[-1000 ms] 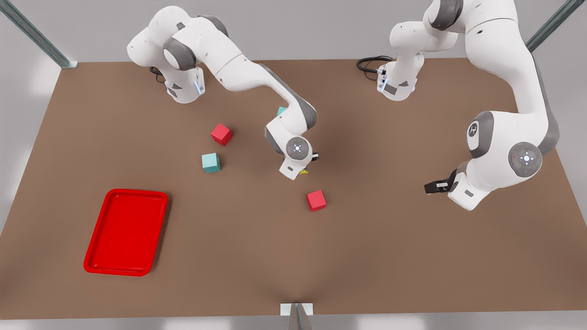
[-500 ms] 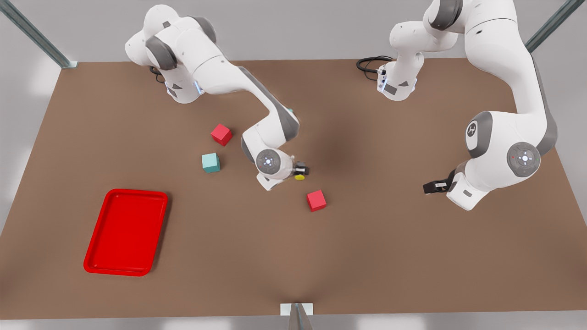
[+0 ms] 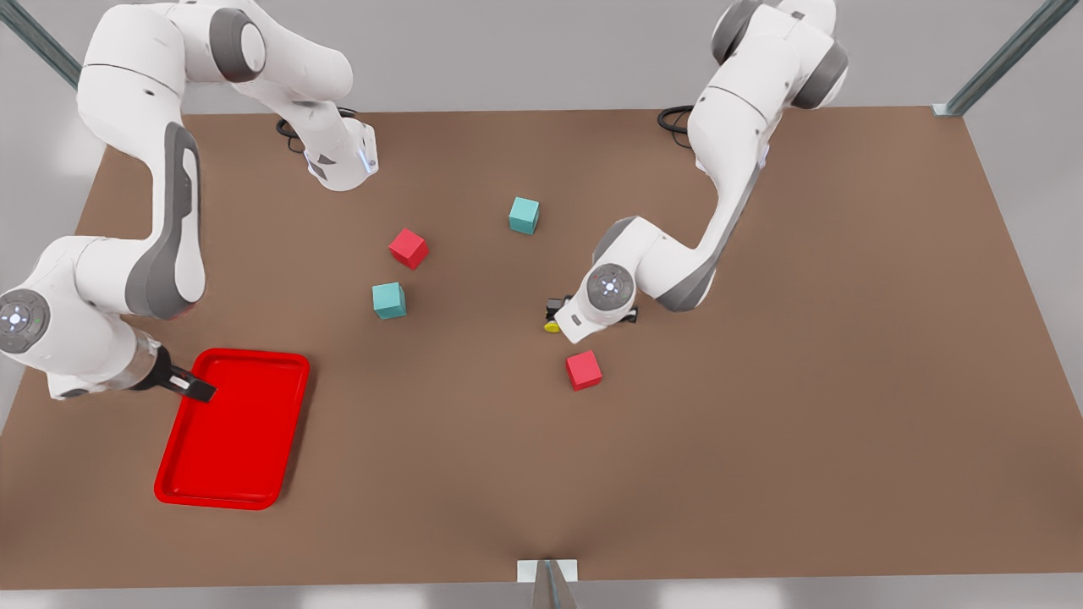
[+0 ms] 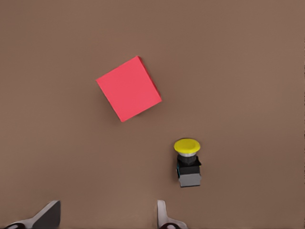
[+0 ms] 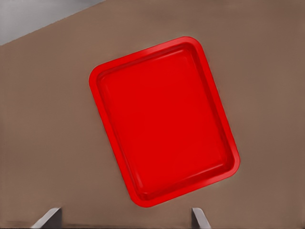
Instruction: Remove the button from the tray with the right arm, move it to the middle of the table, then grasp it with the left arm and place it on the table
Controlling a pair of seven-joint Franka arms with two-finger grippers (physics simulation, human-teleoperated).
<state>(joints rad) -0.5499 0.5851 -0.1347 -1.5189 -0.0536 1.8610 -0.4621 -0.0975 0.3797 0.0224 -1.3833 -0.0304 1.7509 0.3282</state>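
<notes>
Viewing front: left tool [image 3: 560, 315] sits low over the button [image 3: 551, 326] at mid-table [image 3: 761, 423], red cube [image 3: 584, 370] near; left wrist: fingers [image 4: 163, 215] released, button lying offset beside them, risking a miss; right wrist: right tool fingers [image 5: 199, 217] spread above the tray [image 5: 102, 71].

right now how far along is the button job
Done: the button is out of the tray and lies on the table mid-table, beside a red cube. In hand: the left hand hovers open above it, gripping nothing. The right hand is open over the tray. Left: the left-arm grasp and set-down, unless already finished.
</notes>
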